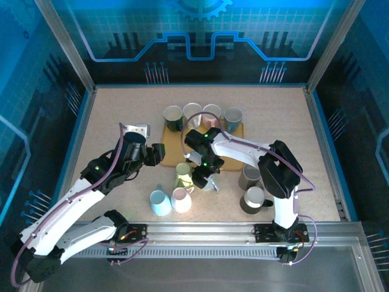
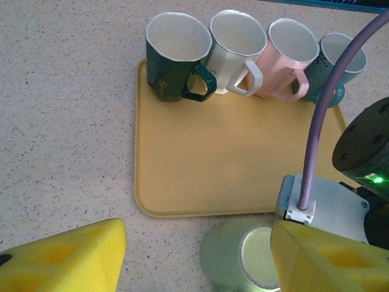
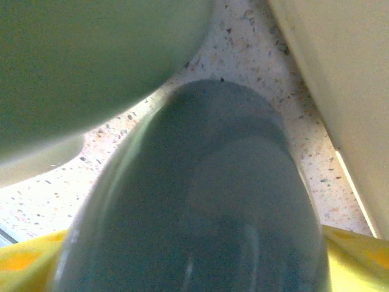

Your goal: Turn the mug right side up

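The task is, in my judgement, at its beginning: the grey mug (image 3: 200, 201) that I go for stands on the surface (image 2: 61, 121), just below the lower edge of the yellow tray (image 2: 200, 152), near the middle of the top view, and it is not lifted or turned yet. From so close I cannot tell whether its mouth points up or down. What is left is to grip it, lift it, rotate it and put it down on its base. A row of upright mugs (image 2: 237, 48) is already along the upper edge of the tray, and a light green mug (image 2: 252, 261) is just beside the grey one. My right end effector (image 1: 205, 177) is low over the grey mug with its jaws wide, one yellow pad at each lower corner of the right wrist view and the mug between them. Whether the pads already press on it I cannot tell. My left end effector (image 2: 197, 249) is open about halfway and holds nothing; it hangs above the surface near the left edge of the tray.
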Robot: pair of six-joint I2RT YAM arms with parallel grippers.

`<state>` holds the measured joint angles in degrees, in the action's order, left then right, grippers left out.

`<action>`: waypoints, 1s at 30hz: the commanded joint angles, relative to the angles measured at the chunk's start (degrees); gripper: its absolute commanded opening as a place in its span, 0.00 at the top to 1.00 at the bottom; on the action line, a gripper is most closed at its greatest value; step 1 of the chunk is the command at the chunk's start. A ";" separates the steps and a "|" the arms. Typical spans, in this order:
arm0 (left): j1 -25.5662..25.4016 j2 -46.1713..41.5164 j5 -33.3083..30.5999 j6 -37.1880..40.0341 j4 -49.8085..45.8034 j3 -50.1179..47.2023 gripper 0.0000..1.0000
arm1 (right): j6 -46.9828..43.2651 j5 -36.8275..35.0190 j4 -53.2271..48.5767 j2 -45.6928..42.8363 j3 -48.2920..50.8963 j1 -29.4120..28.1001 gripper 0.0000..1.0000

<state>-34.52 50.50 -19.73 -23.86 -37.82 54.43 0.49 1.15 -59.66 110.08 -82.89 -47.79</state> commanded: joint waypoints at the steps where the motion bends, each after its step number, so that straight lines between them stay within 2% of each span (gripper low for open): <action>1: 0.50 -1.02 -0.85 0.75 0.78 -0.80 0.35 | 0.46 1.23 0.92 0.84 1.26 0.69 0.20; 6: 1.02 -1.01 -0.71 0.65 1.19 -0.91 0.35 | 1.08 1.52 1.04 -2.08 2.21 1.19 0.45; 10: 1.38 -0.91 -0.23 0.64 1.43 -1.00 0.35 | 1.75 1.44 0.12 -5.16 2.55 1.42 0.56; 14: 1.39 -0.90 1.23 0.82 1.50 -0.91 0.35 | 3.21 4.14 0.37 -10.17 3.22 2.63 0.61; 19: 1.41 -1.37 7.18 1.43 2.26 -0.65 0.34 | 6.95 9.54 3.67 -19.54 4.62 5.96 0.62; 25: 1.48 -1.67 15.96 -0.06 2.76 0.95 0.30 | 17.41 22.02 20.52 -33.60 12.32 12.59 0.62; 30: 1.47 -2.33 28.57 -5.76 9.62 -0.97 0.28 | 31.56 30.36 40.91 -42.43 21.90 17.89 0.67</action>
<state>-33.47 49.25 -1.52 -25.61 -34.24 54.08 21.17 22.46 -35.57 70.59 -64.73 -32.32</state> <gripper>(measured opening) 0.714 0.734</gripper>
